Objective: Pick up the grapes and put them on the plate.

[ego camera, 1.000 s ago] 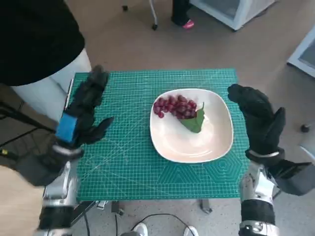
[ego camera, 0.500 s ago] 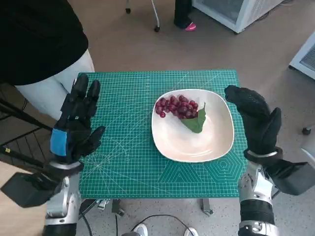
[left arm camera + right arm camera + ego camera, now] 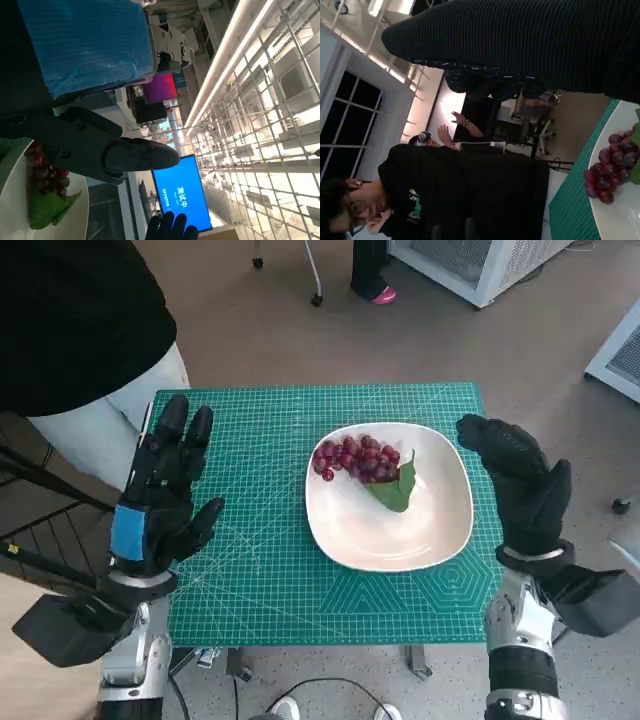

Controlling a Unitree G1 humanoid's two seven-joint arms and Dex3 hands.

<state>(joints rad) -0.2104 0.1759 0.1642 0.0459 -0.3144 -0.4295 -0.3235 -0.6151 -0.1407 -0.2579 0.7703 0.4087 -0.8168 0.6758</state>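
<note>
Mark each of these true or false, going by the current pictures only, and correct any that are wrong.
1. The grapes lie on the white plate. True.
2. The left hand holds the grapes. False: it holds nothing, fingers spread, over the green mat away from the plate.
3. A green leaf lies beside the grapes on the plate. True.
4. The right hand presses down on the grapes. False: it is at the plate's outer edge, apart from them.
5. The plate sits on the bare floor. False: it sits on the mat.

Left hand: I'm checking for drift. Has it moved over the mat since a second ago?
Yes. The left hand has pulled back from the green mat's far edge.
</note>
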